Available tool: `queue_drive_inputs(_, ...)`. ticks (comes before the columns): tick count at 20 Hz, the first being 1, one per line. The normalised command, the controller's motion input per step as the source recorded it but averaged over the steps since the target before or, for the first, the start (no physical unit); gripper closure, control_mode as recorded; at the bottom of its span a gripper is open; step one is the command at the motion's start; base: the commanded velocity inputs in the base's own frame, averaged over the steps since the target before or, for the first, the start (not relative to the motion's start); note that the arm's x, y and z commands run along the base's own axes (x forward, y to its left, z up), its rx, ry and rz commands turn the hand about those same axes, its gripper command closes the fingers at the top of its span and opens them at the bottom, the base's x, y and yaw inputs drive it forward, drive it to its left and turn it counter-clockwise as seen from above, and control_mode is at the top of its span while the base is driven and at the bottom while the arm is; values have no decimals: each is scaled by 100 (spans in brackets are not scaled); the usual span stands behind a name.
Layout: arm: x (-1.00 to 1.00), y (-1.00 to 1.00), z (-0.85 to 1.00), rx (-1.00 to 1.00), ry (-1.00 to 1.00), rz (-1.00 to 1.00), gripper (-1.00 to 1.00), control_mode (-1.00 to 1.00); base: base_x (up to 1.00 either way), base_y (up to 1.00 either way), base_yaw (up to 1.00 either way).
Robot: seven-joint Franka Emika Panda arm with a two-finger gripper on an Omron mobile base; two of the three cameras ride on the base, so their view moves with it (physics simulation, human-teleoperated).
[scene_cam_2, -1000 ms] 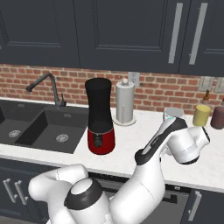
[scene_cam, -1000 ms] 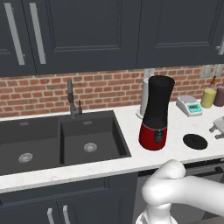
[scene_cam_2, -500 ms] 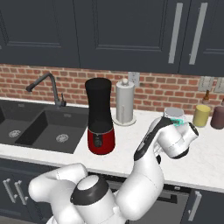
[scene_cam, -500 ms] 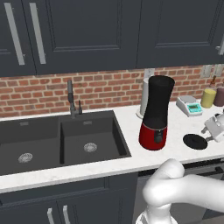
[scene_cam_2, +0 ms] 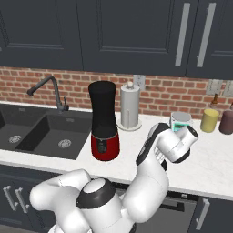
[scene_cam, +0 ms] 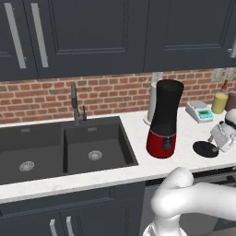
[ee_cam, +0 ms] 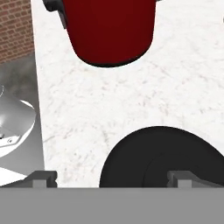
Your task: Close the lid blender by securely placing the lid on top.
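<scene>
The step in hand is reaching for the lid (scene_cam: pixel 205 149), which lies flat on the counter (scene_cam: pixel 184 133) at 3 o'clock of the blender (scene_cam: pixel 163 120), apart from it. The hand (ee_cam: pixel 113 177) hovers over the lid with fingers spread wide and empty. Next, it must descend and grip the lid's centre.

Bare table (ee_cam: pixel 109 100) lies between the lid (ee_cam: pixel 164 157) and the red base of the blender (scene_cam: pixel 163 120), so there is room to pass there. The gripper (ee_cam: pixel 113 178) sits low over the lid, fingertips spread wide apart. Behind the blender the paper-towel roll (scene_cam_2: pixel 129 107) stands close. The kitchen scale (scene_cam: pixel 199 111) and yellow jar (scene_cam: pixel 219 102) crowd the back wall, and cabinets (scene_cam: pixel 120 32) hang above the blender's open top.
</scene>
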Motion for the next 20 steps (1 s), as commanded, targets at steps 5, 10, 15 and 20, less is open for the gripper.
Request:
queue_drive_inputs(5,6,0,-23,-7,0,7,-100,-100,0,0,0)
queue_drive_inputs(10,20,-1,-12,-2,0,7,-100,-100,0,0,0)
queue_drive_inputs(15,22,-12,0,0,0,4,-100,-100,0,0,0)
queue_drive_inputs(20,12,-28,0,0,-2,0,-100,-100,0,0,0)
